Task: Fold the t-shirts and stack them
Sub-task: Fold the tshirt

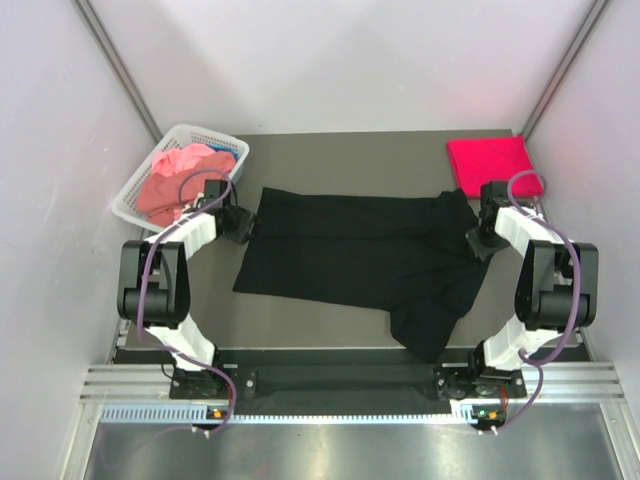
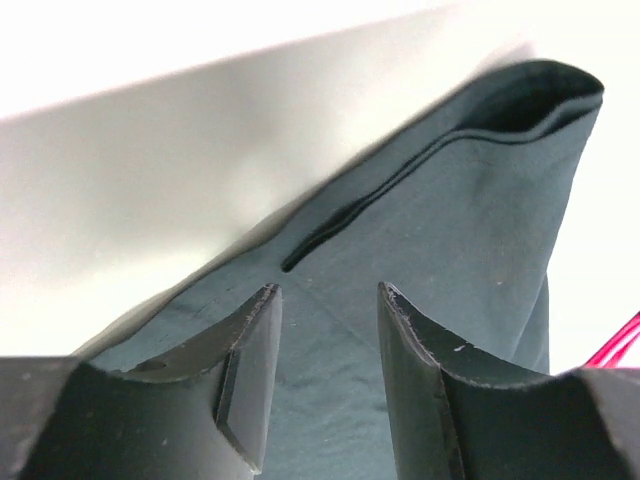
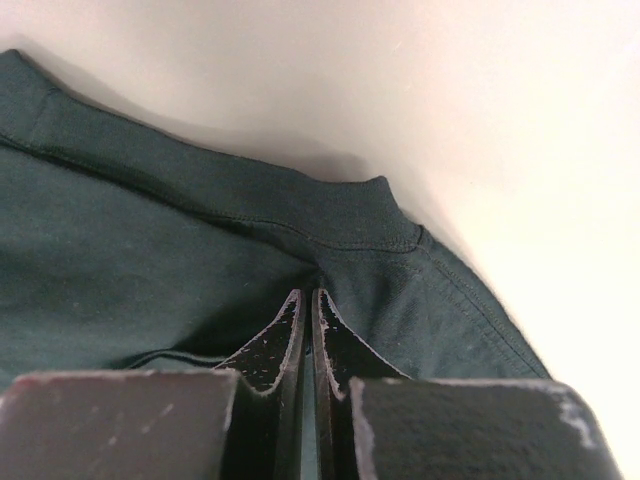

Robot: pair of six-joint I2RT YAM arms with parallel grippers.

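Across the middle of the top view lay the black cloth short-sleeved t-shirt, spread lengthwise and already folded in along its far side. At its right end the right gripper was closed tight on the cloth just behind the ribbed collar. At its left end the left gripper hung over the hem, jaws apart, holding nothing. The second fold seemed in preparation; next, the left needed to close on the hem. A folded crimson t-shirt sat upper right and a salmon pink t-shirt filled the white plastic lattice basket upper left, on the matte grey-brown table between pale walls.

One black t-shirt, one red t-shirt, one pink t-shirt, one basket, two pincers
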